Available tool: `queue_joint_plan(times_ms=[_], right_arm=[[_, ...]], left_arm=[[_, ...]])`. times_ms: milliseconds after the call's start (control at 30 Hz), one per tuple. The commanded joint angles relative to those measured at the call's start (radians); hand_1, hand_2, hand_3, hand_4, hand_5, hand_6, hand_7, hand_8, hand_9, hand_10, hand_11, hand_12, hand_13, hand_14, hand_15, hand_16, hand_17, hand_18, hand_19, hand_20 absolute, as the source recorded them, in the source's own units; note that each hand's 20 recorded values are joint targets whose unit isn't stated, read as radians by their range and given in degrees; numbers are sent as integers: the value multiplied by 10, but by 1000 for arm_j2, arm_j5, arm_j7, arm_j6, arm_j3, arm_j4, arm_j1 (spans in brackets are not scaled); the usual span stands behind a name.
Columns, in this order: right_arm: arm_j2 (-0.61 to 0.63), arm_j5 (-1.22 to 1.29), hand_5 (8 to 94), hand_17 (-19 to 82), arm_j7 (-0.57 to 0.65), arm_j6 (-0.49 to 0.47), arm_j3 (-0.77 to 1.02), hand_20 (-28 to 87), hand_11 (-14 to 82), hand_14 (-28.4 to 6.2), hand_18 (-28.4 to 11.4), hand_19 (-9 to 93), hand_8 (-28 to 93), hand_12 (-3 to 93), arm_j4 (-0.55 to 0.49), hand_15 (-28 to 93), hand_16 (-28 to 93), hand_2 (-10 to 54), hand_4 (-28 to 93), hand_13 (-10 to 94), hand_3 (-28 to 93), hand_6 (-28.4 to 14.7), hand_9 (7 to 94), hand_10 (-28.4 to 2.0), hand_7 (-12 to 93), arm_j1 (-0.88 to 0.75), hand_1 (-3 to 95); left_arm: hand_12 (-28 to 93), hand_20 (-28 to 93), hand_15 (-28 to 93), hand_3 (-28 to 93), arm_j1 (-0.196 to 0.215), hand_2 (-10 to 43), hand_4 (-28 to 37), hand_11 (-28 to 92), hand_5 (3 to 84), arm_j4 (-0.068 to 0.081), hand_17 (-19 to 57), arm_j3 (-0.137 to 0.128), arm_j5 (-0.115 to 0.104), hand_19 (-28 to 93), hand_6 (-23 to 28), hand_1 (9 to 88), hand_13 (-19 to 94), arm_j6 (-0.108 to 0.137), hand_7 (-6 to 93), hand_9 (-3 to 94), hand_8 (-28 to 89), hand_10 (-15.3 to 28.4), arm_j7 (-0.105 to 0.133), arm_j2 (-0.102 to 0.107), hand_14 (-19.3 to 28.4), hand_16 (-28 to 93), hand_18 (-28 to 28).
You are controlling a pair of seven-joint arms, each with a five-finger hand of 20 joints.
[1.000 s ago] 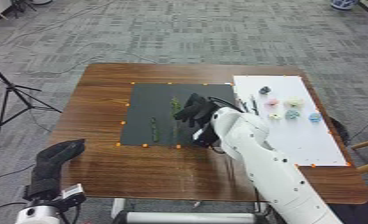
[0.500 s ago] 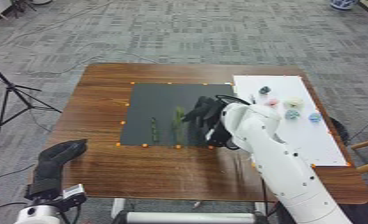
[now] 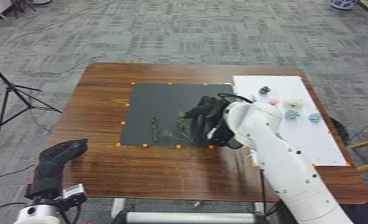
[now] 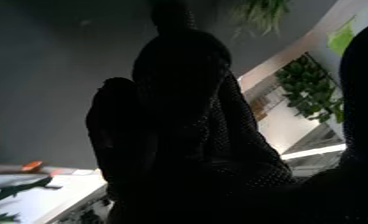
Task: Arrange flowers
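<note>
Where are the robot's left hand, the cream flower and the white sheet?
Left hand (image 3: pixel 61 153): head view, on the back of the black glove.
Cream flower (image 3: pixel 293 102): head view, on the middle of its bloom.
White sheet (image 3: pixel 318 150): head view, on a bare part beside the right arm.

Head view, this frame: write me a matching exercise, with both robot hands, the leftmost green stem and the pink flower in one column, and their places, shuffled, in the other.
Things
1. left hand
2. right hand
3. leftmost green stem
4. pink flower

Places
A. over the right part of the black sheet
B. on the white sheet
C. by the left edge of the table
D. lying on the left part of the black sheet

Pairs: 1-C, 2-A, 3-D, 4-B
</note>
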Motion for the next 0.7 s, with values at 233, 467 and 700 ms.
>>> queue_joint_plan(times_ms=[233,467,700], right_arm=[[150,239,634,665,1,46,162,510,107,-64,-117,932,-25,162,-167,484,373,38,-88,929,485,-103,788,-202,75,-115,252],[134,284,680,658,39,-1,137,536,104,-66,-127,932,-39,161,-147,491,371,146,-103,927,404,-90,770,-195,82,-159,262],[118,339,677,661,81,-14,104,539,103,-66,-129,932,-43,158,-136,496,368,148,-93,927,401,-97,767,-198,82,-173,256]], left_arm=[[138,192,243,680,8,0,-179,259,549,-8,49,-9,3,187,17,367,427,-13,234,539,-97,134,-11,-7,169,0,136],[138,192,243,680,6,0,-178,259,549,-9,49,-5,11,186,16,366,427,-30,235,539,-96,134,-17,-8,169,0,136],[138,191,243,680,14,0,-180,258,548,-15,48,-10,9,183,17,366,426,-30,233,538,-96,134,-16,-16,169,1,136]])
